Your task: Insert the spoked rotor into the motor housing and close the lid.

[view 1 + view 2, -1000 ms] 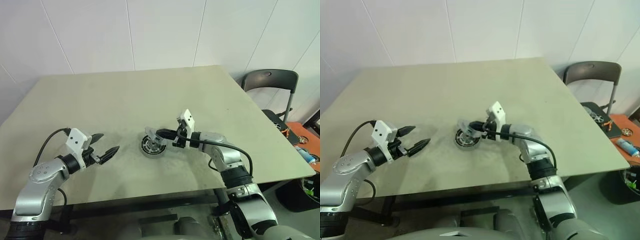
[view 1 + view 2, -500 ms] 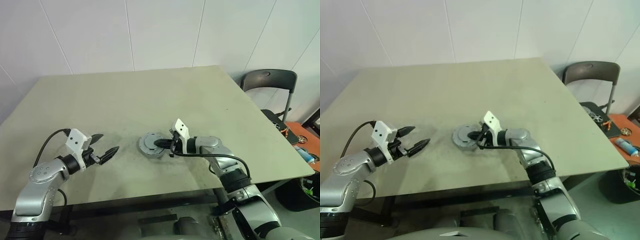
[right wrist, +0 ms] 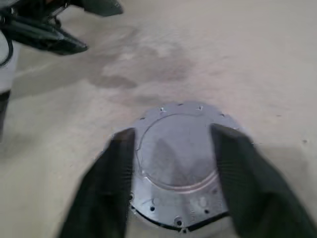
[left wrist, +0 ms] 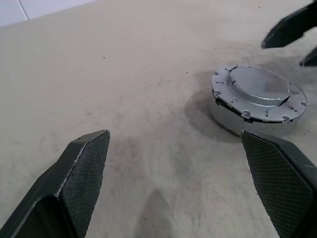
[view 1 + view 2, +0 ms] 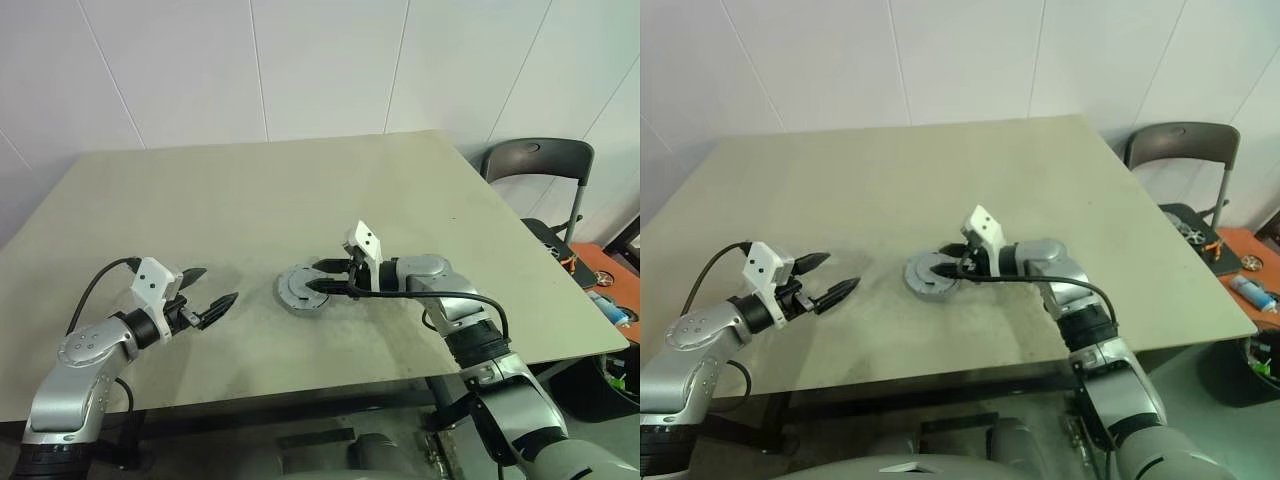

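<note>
Two arms: both reach over the worktop; nothing is carried by either.
Lid: the lid lies flat on the motor housing, grey top up, toothed rim overhanging the pale wall below it.
Location: the stack sits at the lower centre of the left eye view, standing alone on the worktop.
Spoked rotor: hidden; presumably under the lid inside the housing, which the pictures cannot confirm.
Right end effector: the right end effector has its fingers partly open, both tips over the right part of the lid, with no grip on it.
Left end effector: the left end effector hangs at the lower left of the frame, fingers wide apart, well apart from the stack.
Progress: judging by the covered housing, insertion and closing look done.
Left to do: at most a check that the lid sits level all round.
</note>
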{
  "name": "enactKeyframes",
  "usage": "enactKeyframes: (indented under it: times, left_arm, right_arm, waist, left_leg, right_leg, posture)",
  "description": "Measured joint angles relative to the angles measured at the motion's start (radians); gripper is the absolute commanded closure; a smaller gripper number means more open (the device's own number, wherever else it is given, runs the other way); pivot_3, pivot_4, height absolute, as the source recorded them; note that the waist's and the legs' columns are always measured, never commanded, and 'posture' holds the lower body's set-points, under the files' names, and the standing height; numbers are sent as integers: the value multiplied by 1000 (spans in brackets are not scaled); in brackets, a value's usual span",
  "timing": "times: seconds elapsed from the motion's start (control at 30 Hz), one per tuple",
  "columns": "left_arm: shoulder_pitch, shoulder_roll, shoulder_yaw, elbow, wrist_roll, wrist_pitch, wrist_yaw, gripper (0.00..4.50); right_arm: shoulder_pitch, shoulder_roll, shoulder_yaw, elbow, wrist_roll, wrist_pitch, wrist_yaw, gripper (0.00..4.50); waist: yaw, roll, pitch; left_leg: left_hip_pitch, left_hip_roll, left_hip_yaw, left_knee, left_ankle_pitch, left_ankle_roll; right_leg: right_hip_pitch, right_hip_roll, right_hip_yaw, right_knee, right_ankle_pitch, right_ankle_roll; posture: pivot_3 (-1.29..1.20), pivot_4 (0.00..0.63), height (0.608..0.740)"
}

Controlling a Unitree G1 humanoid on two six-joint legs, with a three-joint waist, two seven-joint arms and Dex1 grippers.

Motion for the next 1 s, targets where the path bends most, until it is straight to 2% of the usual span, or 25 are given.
enactKeyframes:
  times: [0.1, 0.13, 0.53, 1.0]
  left_arm:
    - [0, 0, 0, 0, 0, -5, 0, 0]
    - [0, 0, 1, 0, 0, -6, 0, 0]
    - [19, 3, 7, -7, -1, -6, 2, 0]
    - [22, 13, 7, -9, -3, -6, 12, 0]
  right_arm:
    - [-28, 3, 20, 46, -25, -53, 30, 134]
    - [-39, 4, 26, 69, -34, -75, 42, 55]
    - [-100, 48, 43, 291, -126, -275, 24, 55]
    - [-99, 66, 43, 312, -152, -291, 30, 55]
  waist:
    - [0, 0, 0]
    - [1, 0, 0]
    - [0, 0, 0]
    - [0, 0, 0]
  left_leg:
    - [0, 0, 0, 0, 0, 0]
    - [0, 0, 0, 0, 0, 0]
    - [0, 0, 0, 0, 0, 0]
    - [0, 0, 0, 0, 0, 0]
  right_leg:
    - [0, 0, 0, 0, 0, 0]
    - [0, 0, 0, 0, 0, 0]
    - [0, 0, 0, 0, 0, 0]
    - [0, 0, 0, 0, 0, 0]
  posture:
    - [0, 0, 740]
    - [0, 0, 740]
    - [0, 0, 740]
    - [0, 0, 740]
